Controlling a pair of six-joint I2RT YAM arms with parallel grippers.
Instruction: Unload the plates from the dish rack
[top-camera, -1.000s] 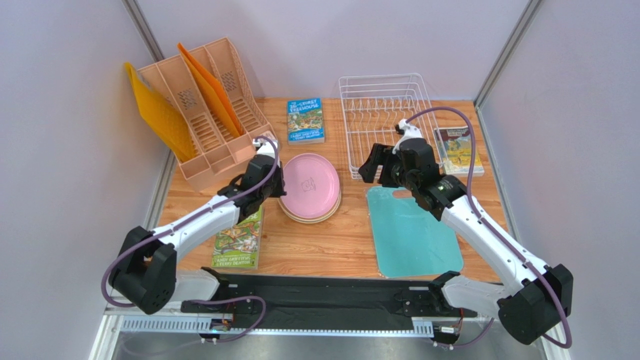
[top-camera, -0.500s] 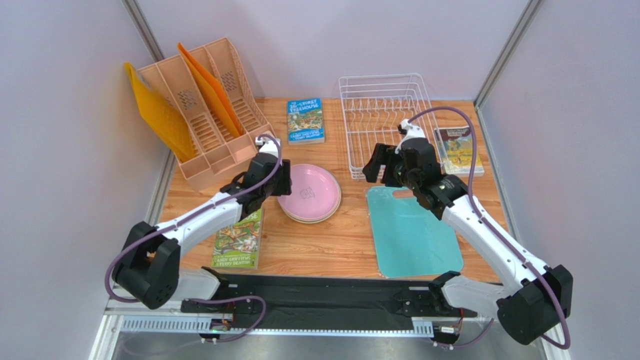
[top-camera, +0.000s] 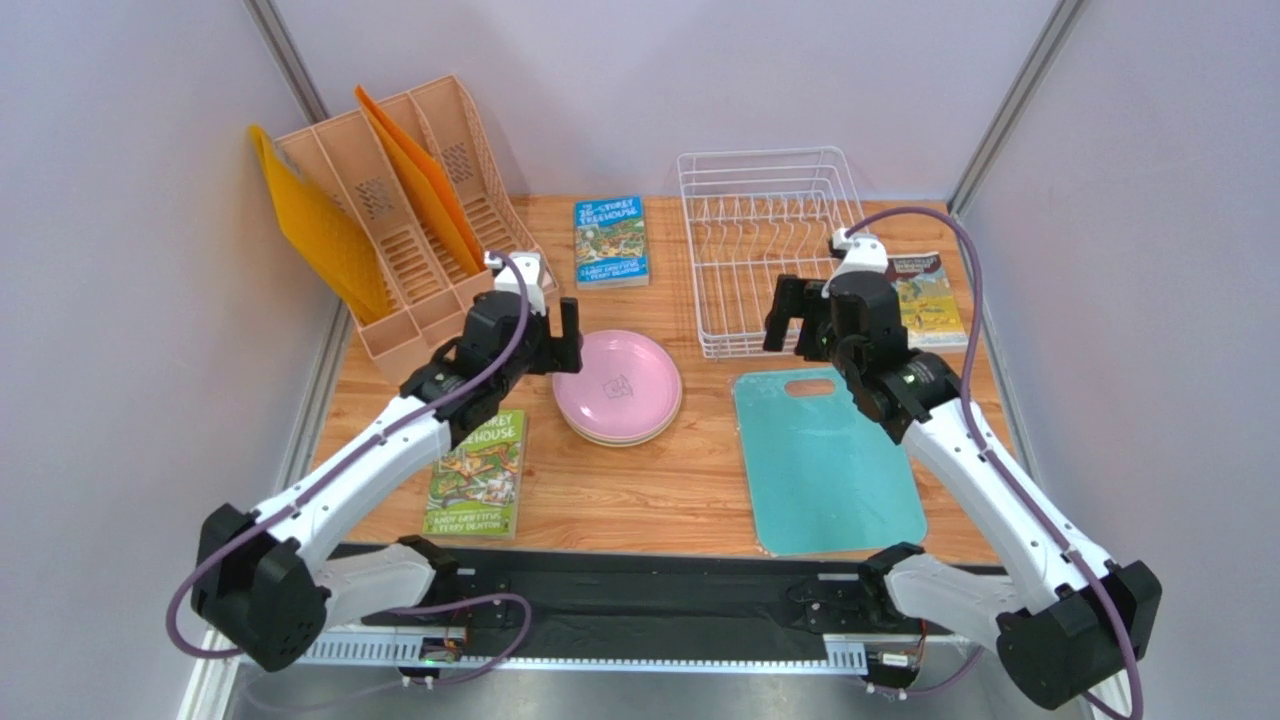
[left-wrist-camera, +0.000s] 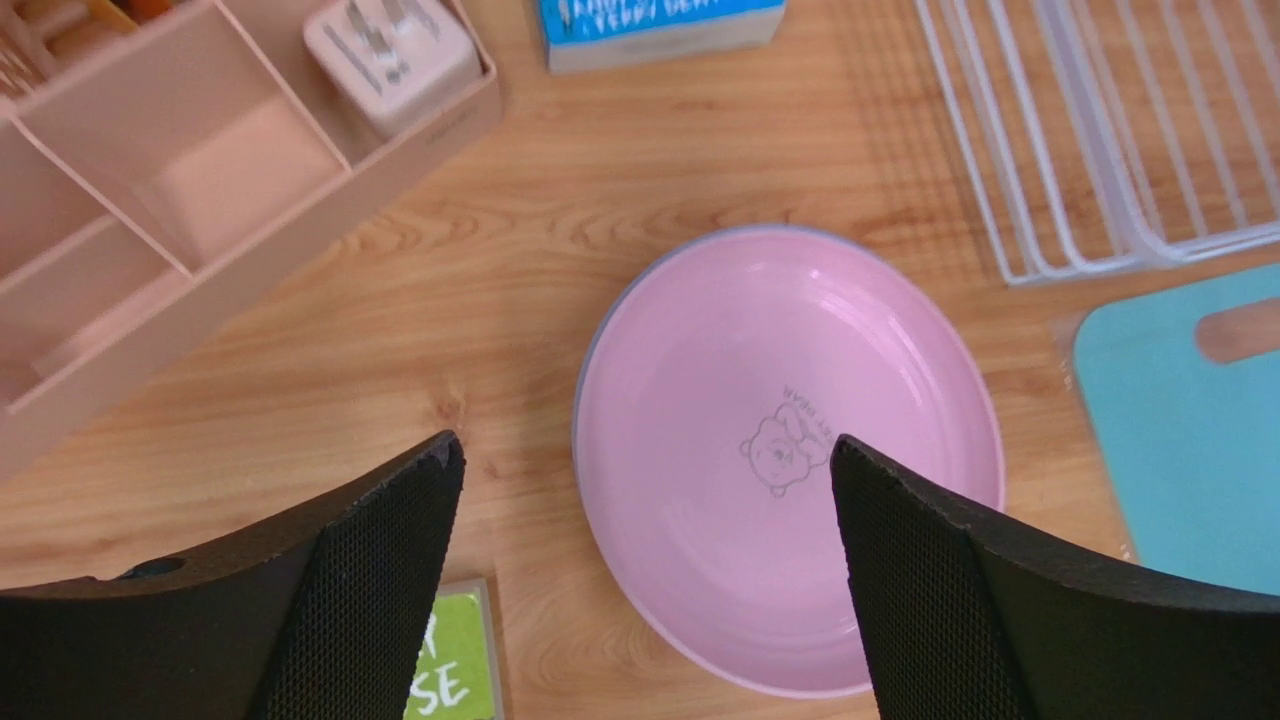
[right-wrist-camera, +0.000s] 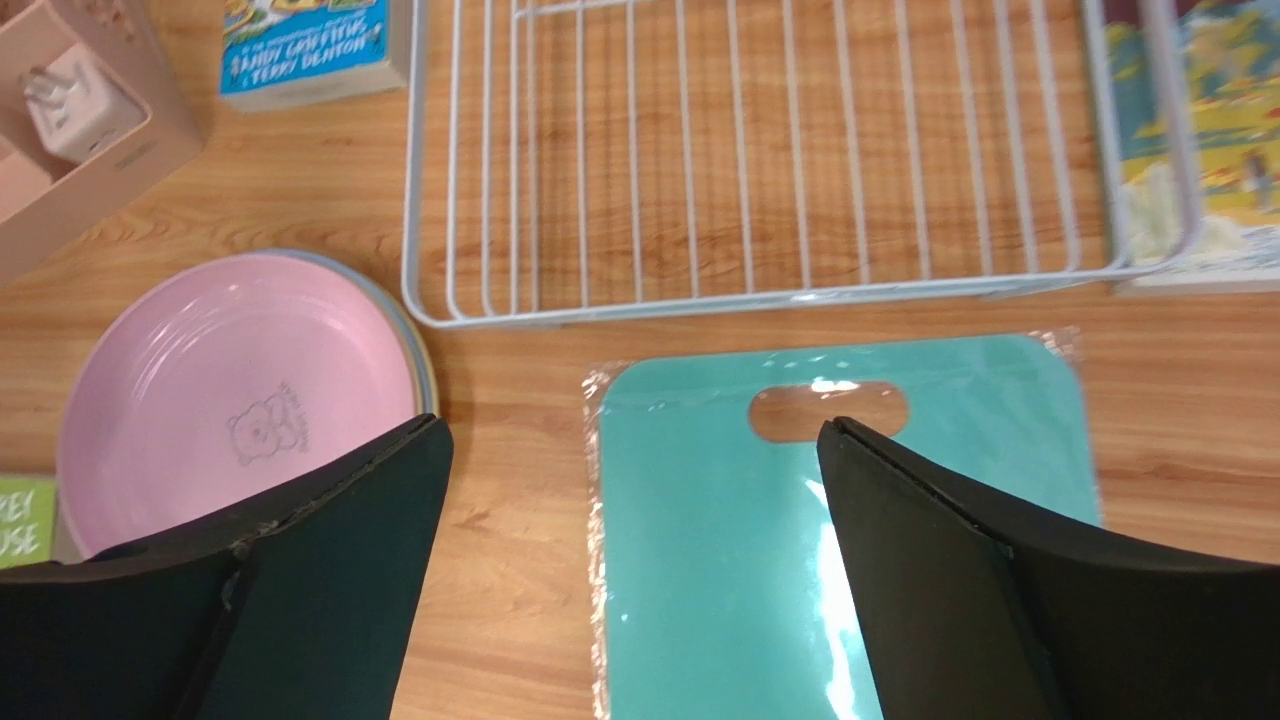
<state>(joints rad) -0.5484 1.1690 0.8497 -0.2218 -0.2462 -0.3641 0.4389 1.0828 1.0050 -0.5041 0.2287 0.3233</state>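
Observation:
The plates lie in a flat stack on the table, a pink plate (top-camera: 618, 387) on top with a blue-grey rim and a cream rim showing under it. My left gripper (top-camera: 567, 336) hovers open over the stack's left edge, nothing between its fingers. In the left wrist view the pink plate (left-wrist-camera: 781, 450) lies under the open left gripper (left-wrist-camera: 643, 450). The white wire dish rack (top-camera: 759, 152) stands at the back with no plates in it. My right gripper (top-camera: 796, 318) is open above the rack's front edge. The right wrist view shows the dish rack (right-wrist-camera: 751, 305), the pink plate (right-wrist-camera: 226, 390) and the open right gripper (right-wrist-camera: 631, 432).
A teal cutting board (top-camera: 824, 458) lies in front of the rack. A peach file organizer (top-camera: 406, 225) with orange folders stands back left. A blue book (top-camera: 610, 240), a green book (top-camera: 478, 473) and a third book (top-camera: 924, 300) lie on the table.
My left gripper opened, let go of the pink plate and rose; the plate now lies flat on the stack. My right gripper shifted right and opened wider.

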